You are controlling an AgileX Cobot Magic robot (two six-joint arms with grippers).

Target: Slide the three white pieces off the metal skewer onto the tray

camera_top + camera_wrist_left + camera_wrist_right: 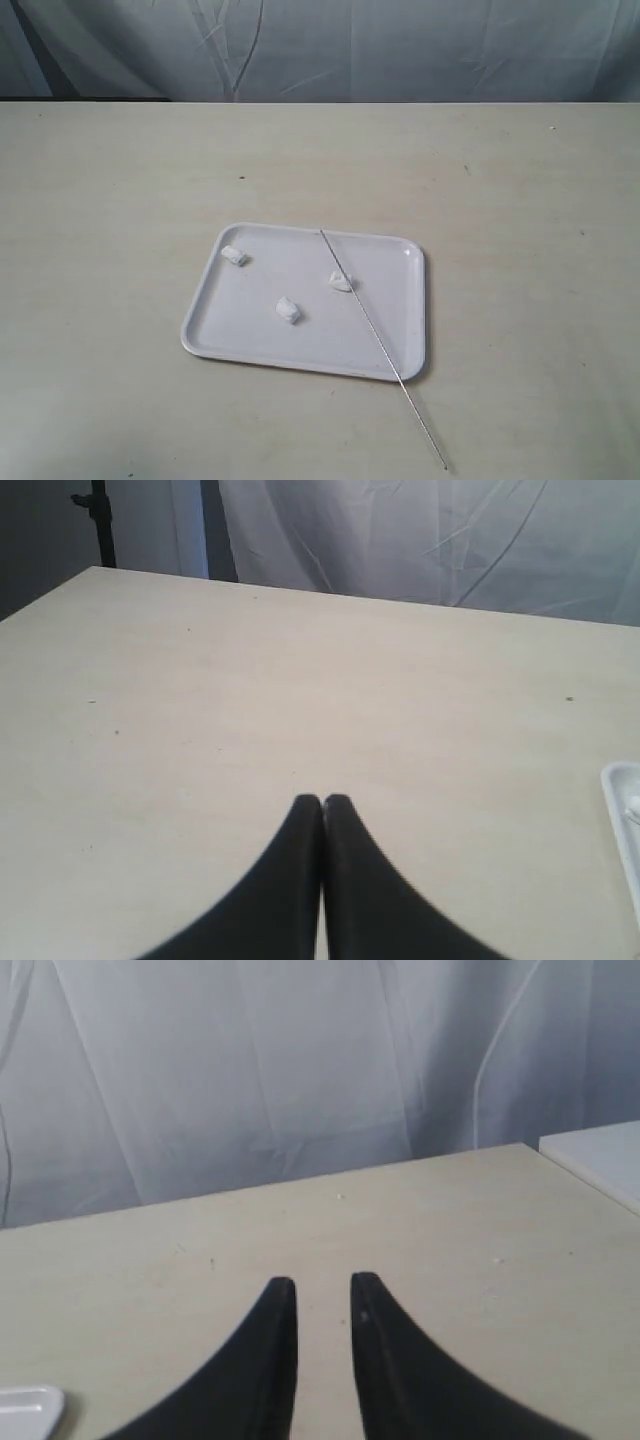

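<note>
The white tray point(400, 300) lies flat on the beige table. Three white pieces rest loose on it: one point(235, 256) near its far left corner, one point(288, 311) in the middle, one point(340, 282) touching the metal skewer point(380, 345). The thin rod lies slantwise over the tray's right part and sticks out past its front right corner onto the table. Neither arm appears in the exterior view. My left gripper point(323, 800) is shut with nothing in it, over bare table, the tray's edge point(622, 800) off to one side. My right gripper point(323, 1282) is open and empty, a tray corner point(28, 1406) nearby.
A pale wrinkled curtain point(330, 45) hangs behind the table's far edge. A white flat surface point(600, 1155) adjoins the table in the right wrist view. A dark stand point(98, 520) rises beyond the table's corner in the left wrist view.
</note>
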